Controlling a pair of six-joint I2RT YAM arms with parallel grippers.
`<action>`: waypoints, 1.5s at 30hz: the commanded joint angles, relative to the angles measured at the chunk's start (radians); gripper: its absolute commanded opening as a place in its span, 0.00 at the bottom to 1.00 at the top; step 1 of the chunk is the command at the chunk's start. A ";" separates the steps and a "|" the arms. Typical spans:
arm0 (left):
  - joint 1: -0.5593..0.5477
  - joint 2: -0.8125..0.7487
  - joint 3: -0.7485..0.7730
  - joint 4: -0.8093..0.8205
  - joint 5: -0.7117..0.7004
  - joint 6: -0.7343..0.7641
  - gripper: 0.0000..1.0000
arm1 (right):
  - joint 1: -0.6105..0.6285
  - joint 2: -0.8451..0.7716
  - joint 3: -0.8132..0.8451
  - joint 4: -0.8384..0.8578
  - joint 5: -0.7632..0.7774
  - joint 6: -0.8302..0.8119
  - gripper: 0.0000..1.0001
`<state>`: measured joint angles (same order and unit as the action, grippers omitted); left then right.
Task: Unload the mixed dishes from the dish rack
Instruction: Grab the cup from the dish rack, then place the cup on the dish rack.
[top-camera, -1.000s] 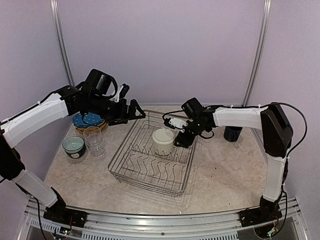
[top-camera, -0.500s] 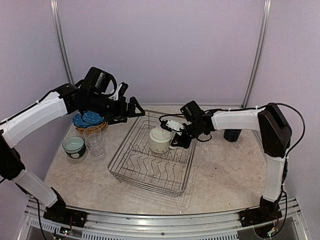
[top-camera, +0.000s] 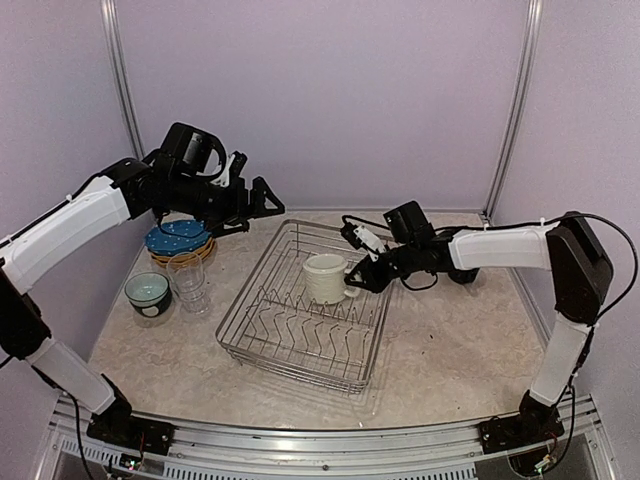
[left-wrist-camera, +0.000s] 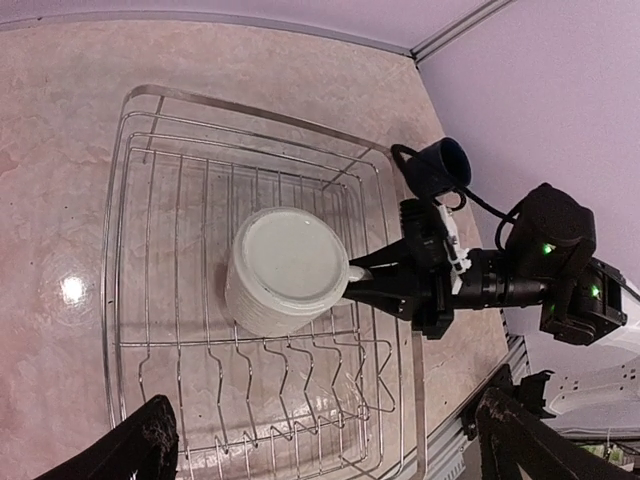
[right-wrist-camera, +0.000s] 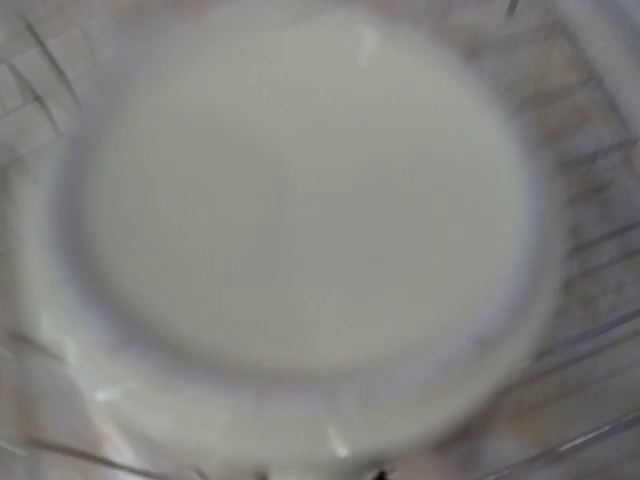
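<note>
Cream mug (top-camera: 323, 278) handle is pinched by right gripper (top-camera: 362, 279), close to dish rack (top-camera: 300, 337) right rim. Left gripper (top-camera: 260, 212) is held wide, raised near far-left corner.

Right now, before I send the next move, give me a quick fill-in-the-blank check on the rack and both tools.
1. The right tool meets the cream mug at its ___.
2. The number of dishes inside the dish rack is ___.
3. The left tool holds nothing, and its fingers are ___.
4. The dark navy mug stands ___ the rack.

Missing words: handle; one; open; outside.
</note>
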<state>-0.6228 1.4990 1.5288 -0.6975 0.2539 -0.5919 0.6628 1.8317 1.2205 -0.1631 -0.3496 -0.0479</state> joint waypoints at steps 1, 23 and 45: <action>0.038 -0.019 -0.012 0.094 0.056 -0.058 0.99 | -0.051 -0.168 -0.064 0.322 -0.203 0.318 0.00; 0.097 -0.056 -0.181 0.358 0.268 -0.177 0.99 | -0.099 -0.065 -0.026 0.451 -0.118 0.798 0.00; -0.188 0.410 -0.010 0.291 -0.248 0.334 0.65 | -0.112 0.080 0.010 0.335 0.026 1.159 0.00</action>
<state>-0.7868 1.8748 1.5291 -0.4923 0.1150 -0.3946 0.5541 1.8832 1.2018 0.1616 -0.3279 1.0531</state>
